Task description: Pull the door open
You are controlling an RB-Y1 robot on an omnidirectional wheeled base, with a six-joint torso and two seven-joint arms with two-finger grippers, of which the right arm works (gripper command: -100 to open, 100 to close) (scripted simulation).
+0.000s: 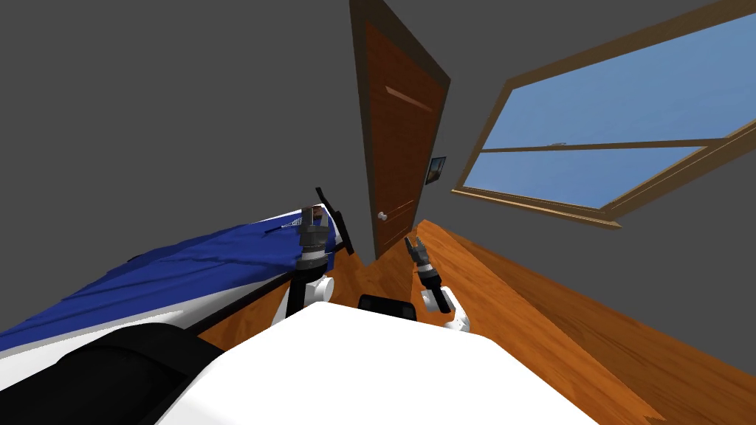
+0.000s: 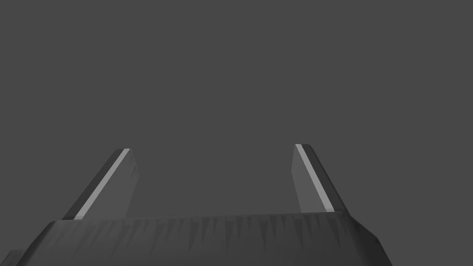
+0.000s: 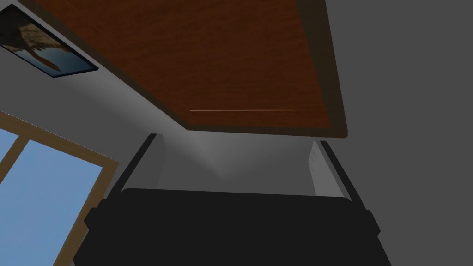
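A dark reddish-brown wooden door (image 1: 399, 140) stands shut in its darker frame ahead of me, with a small pale knob (image 1: 382, 215) low on its left edge. My right gripper (image 1: 413, 243) is open, raised a little to the right of the knob and short of the door. From the right wrist, the open fingers (image 3: 318, 168) point up toward the door's upper part (image 3: 208, 60). My left gripper (image 1: 313, 216) is held up on the left, over the bed's end, its fingers (image 2: 308, 178) open before a flat grey surface.
A bed with a blue cover (image 1: 170, 273) and a black end frame (image 1: 336, 221) lies close on my left. A wide window (image 1: 613, 133) fills the right wall, with a small picture (image 1: 437, 169) between it and the door. Orange wooden floor (image 1: 517, 295) runs ahead and to the right.
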